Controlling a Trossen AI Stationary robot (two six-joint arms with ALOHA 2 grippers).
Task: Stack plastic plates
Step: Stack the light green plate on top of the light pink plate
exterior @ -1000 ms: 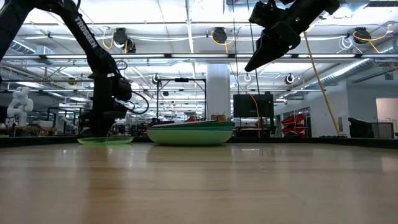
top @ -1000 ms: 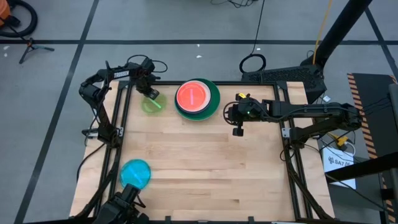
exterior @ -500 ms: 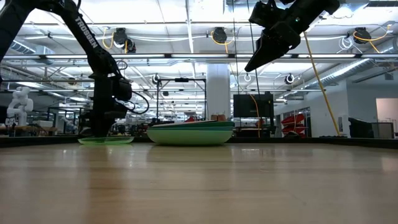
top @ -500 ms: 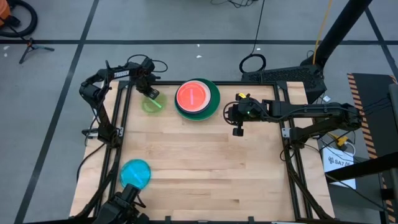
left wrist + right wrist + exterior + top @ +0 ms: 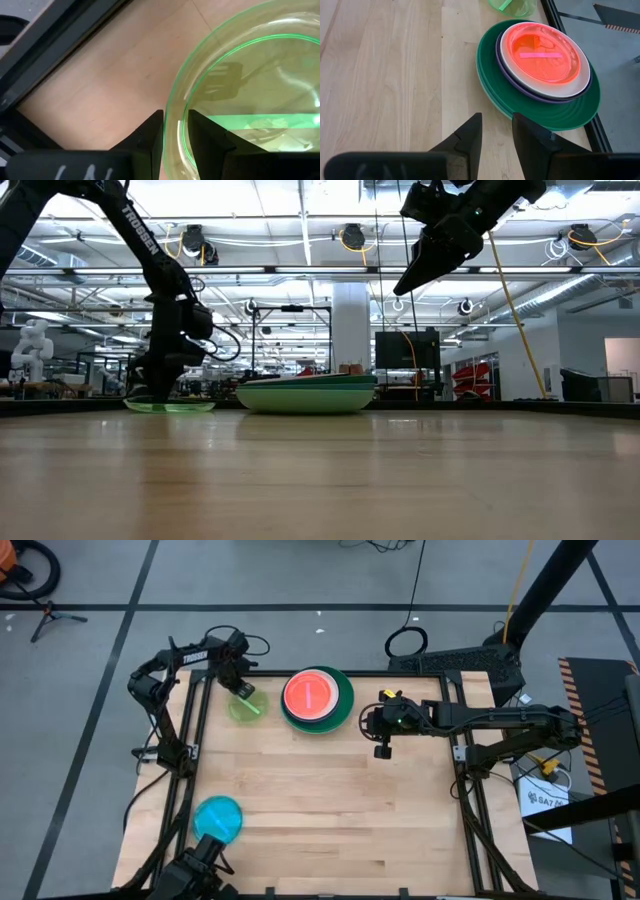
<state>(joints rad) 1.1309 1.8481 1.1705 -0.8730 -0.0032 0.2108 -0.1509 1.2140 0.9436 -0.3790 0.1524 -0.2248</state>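
A small yellow-green plate (image 5: 243, 710) (image 5: 250, 90) lies flat on the table near the far left corner. My left gripper (image 5: 243, 693) (image 5: 175, 132) (image 5: 155, 392) is down at its rim, part open around it. A stack (image 5: 317, 697) (image 5: 542, 60) (image 5: 305, 395) sits to the plate's right, with an orange plate (image 5: 308, 695) on top, then white and purple plates, and large green plates below. A blue plate (image 5: 218, 818) lies alone near the near left corner. My right gripper (image 5: 381, 748) (image 5: 400, 288) hangs part open above the table, right of the stack. My left gripper straddles the yellow-green plate's rim (image 5: 175, 107) on its far-left side, one finger inside the plate and one outside. The fingers come from above, pointing nearly straight down. The plate rests flat on the table (image 5: 170, 407).
A black frame runs along the table's far and left edges (image 5: 60, 60), close behind the yellow-green plate. A dark mount (image 5: 205, 865) stands at the near edge beside the blue plate. Bare wood (image 5: 340, 810) fills the middle and right of the table.
My left gripper has barely moved at the yellow-green plate's rim; the plate stays on the table.
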